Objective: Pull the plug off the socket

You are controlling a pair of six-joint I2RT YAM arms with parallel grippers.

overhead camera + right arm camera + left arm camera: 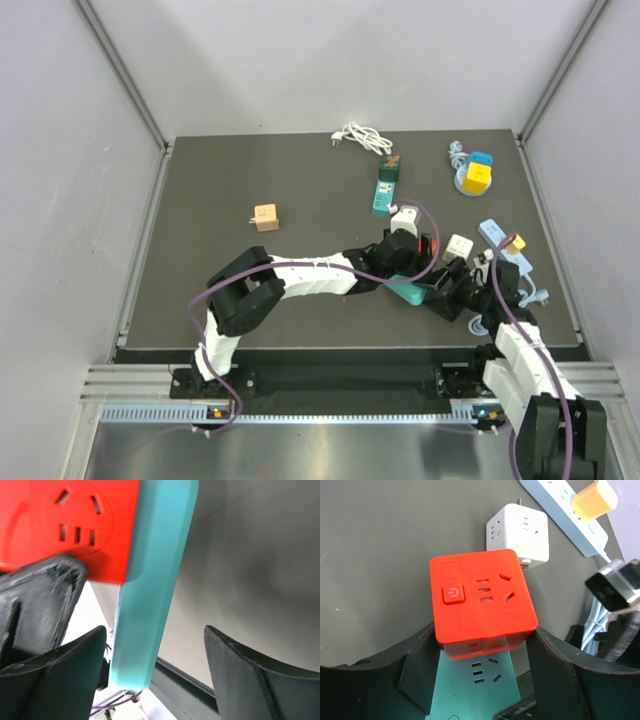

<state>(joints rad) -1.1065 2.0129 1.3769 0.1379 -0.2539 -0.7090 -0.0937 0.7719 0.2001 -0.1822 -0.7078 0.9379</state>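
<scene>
The plug is a red cube (480, 600) with a power button and outlets on its faces. It sits on the teal socket strip (475, 680), and in the right wrist view the red plug (75, 525) lies flush against the teal strip (150, 590). My left gripper (482, 635) is shut on the cube, one finger pressed on each side. My right gripper (154, 630) is open around the strip's near end: the left finger is close to it, the right finger well apart. From above, the plug (428, 245) is mostly hidden by my left gripper (405, 250), and my right gripper (450, 290) is at the teal strip (405, 290).
A white cube adapter (520, 530) lies just beyond the red plug. A pale strip (570, 515) carrying a yellow plug (594, 499) lies to the right. Farther back are a green strip (385, 188), a pale orange cube (265, 216) plug, a white cable (362, 138) and a blue-yellow block (475, 175). The table's front edge (210, 685) is close.
</scene>
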